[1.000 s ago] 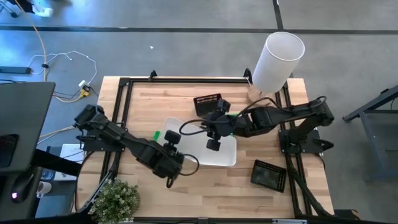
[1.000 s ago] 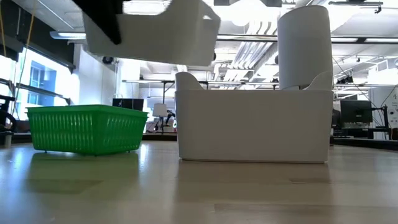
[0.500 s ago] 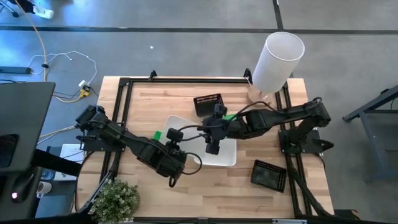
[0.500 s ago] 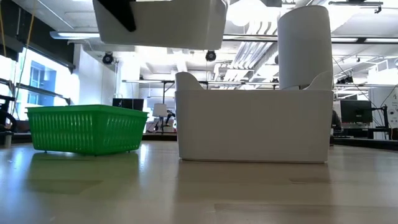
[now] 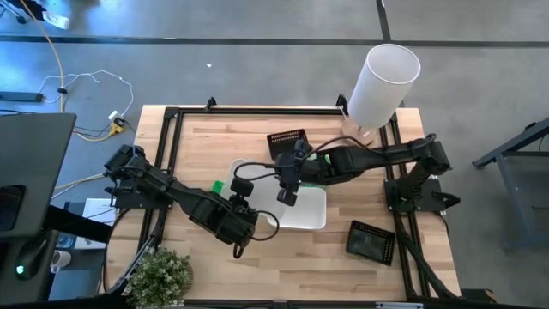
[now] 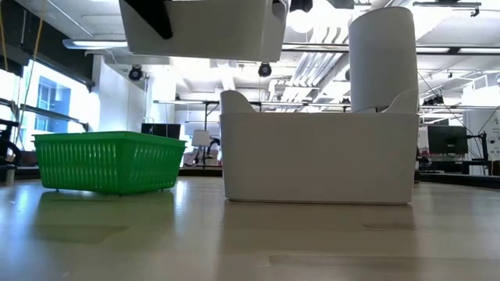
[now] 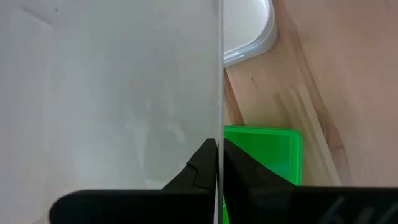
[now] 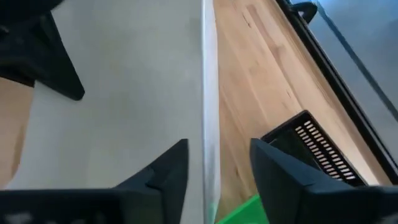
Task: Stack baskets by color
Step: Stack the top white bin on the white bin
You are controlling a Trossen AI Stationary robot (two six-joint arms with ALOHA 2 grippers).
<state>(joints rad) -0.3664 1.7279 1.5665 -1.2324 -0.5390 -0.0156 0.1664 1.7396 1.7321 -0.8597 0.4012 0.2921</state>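
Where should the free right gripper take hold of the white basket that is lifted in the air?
Probably the thin side wall of the lifted white basket, opposite the wall the left gripper pinches. The right gripper is open and already straddles that upright rim, so it could close from above.

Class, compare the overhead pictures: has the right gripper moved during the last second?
Yes. In the high view the right gripper has shifted only slightly, because it has mainly moved down.
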